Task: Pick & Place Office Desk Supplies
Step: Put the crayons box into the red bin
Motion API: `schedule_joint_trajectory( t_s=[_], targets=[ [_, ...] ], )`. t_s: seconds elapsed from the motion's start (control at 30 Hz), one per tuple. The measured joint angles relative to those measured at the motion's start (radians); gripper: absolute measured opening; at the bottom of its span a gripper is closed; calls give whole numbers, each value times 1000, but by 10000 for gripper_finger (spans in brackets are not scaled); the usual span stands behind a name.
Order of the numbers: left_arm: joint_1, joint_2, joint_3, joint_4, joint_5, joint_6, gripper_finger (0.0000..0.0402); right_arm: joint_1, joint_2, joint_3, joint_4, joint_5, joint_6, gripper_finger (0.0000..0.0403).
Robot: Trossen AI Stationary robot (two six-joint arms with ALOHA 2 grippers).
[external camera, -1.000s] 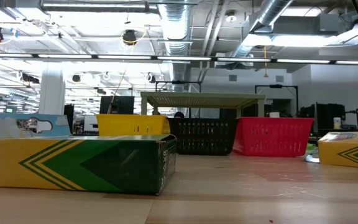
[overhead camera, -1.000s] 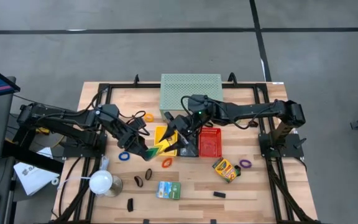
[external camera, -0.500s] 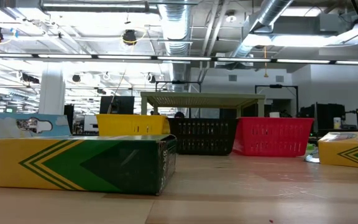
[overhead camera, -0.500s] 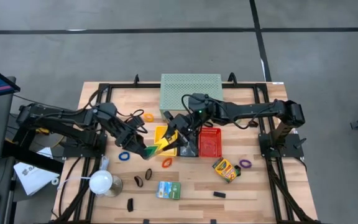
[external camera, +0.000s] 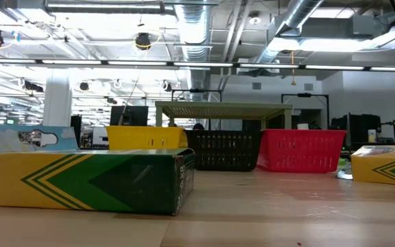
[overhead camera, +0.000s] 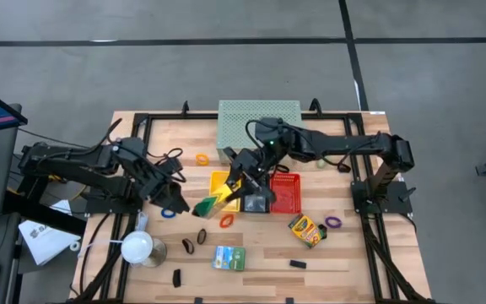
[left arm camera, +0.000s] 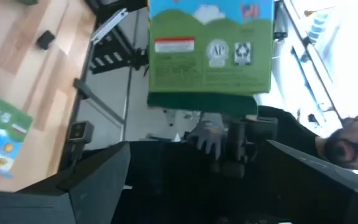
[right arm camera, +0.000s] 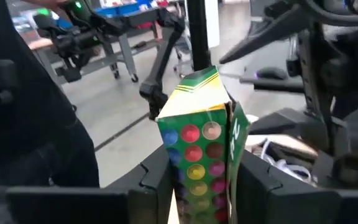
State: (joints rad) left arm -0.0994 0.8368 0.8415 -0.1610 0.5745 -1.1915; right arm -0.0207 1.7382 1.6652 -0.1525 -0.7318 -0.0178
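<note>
Seeing the left gripper hovering left of centre with fingers spread wide, clasping nothing, just left of the crayon box but not touching it. Noting a lamp standing nearer, by the table's left near edge, and a blue band lying just beside the left gripper. Finding an orange band farther back, near the mesh shelf at the far edge.

Watching the right gripper clenching the crayon box, pinching it between both fingers and keeping it tilted in the air at the near left corner of the yellow bin. Spotting another orange band lying just near of that box, two dark bands to its near left, and a green-white box and a black clip nearer still.

Passing rightward over the black bin and the red bin, lined up touching beside the yellow one. Ending with a second crayon box lying flat near of the red bin, a purple band just to its right, and another clip lying nearer.
</note>
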Motion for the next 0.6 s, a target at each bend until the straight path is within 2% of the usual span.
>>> schedule_joint_trajectory(
  t_s=[0.23,0.47,0.6],
  targets=[
    [0,1,-1,-62,-2,42,363,-23,-7,81,-275,12,-64,118],
    [0,1,-1,-156,-2,110,364,-35,-57,105,-593,96,-145,118],
    [0,1,-2,-158,-7,135,364,-34,-92,105,-791,170,-165,117]
  ],
)
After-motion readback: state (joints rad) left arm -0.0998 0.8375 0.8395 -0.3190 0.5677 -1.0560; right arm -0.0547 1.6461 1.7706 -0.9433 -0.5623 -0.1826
